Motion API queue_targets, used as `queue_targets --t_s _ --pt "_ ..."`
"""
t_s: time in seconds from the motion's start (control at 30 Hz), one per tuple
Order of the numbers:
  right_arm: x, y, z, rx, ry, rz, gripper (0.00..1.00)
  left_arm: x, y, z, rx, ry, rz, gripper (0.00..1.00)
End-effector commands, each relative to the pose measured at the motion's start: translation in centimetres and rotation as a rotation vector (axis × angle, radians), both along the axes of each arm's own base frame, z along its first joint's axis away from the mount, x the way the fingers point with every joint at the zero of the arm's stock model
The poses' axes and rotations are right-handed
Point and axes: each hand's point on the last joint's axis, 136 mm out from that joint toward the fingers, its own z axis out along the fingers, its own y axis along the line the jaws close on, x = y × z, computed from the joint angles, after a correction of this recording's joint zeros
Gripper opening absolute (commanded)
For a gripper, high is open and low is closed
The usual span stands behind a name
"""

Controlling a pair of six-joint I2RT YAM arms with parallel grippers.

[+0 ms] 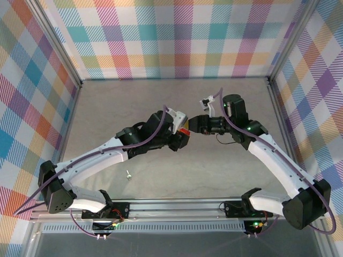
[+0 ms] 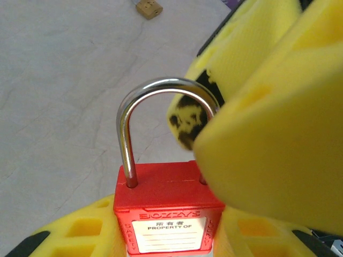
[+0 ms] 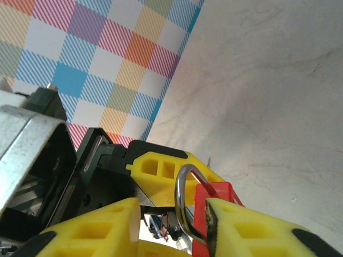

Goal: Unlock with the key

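Two-handed hold, mid-frame in top view: your left gripper (image 1: pixel 185 131) pinches the red padlock (image 2: pixel 169 206) by its body, shackle (image 2: pixel 124 128) out. Right gripper (image 3: pixel 172 217) straddles the shackle, prob. to steady it; can't tell if clamped. Small metal item (image 1: pixel 128 174), poss. the key, lies lower left.

Left arm (image 1: pixel 96 158) reaches in low from the left of the padlock (image 2: pixel 169 198). Left pincer (image 2: pixel 169 235) is clamped on the padlock's red body, a yellow finger (image 2: pixel 69 230) on either side below the shackle (image 2: pixel 126 134). Right arm (image 1: pixel 273 160) comes in from the padlock's right, wrist turned toward it. Right pincer (image 3: pixel 171 230) straddles the shackle, one finger (image 3: pixel 257 230) against it, the other just apart; full clamp not discernible.
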Motion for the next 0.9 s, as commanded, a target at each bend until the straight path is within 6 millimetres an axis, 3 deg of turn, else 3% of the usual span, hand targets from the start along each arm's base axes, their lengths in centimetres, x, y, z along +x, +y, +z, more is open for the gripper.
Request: queue_targets --t_s 0.0,0.13,0.37,0.6,0.77,0.83,0.87 --pt "-0.3 0.0 -0.9 -0.026 0.006 0.006 0.30 -0.2 -1.3 1.9 -0.049 -0.038 -0.036 0.00" --pt "0.4 -0.7 -1.4 -0.081 0.006 -0.046 0.14 -0.5 -1.6 1.7 -0.053 -0.029 -0.052 0.00" --pt "3.1 -2.0 0.0 -0.125 -0.012 -0.158 0.00 -1.7 -1.1 -1.1 -0.016 0.028 -0.050 0.00" --pt "4.6 -2.4 1.3 -0.078 0.013 -0.197 0.00 -2.9 -0.4 -4.2 0.023 0.080 -0.038 0.00" --pt "4.5 -2.8 0.6 -0.100 0.032 -0.211 0.00 -2.8 -0.2 -4.4 0.035 0.076 -0.026 0.00" --pt "4.4 -3.0 0.3 -0.105 0.049 -0.216 0.07 -2.6 -0.2 -4.0 0.041 0.060 -0.022 0.00" --pt "4.3 -3.3 0.1 -0.116 0.066 -0.233 0.20 -2.4 0.0 -3.9 0.051 0.051 -0.016 0.00"
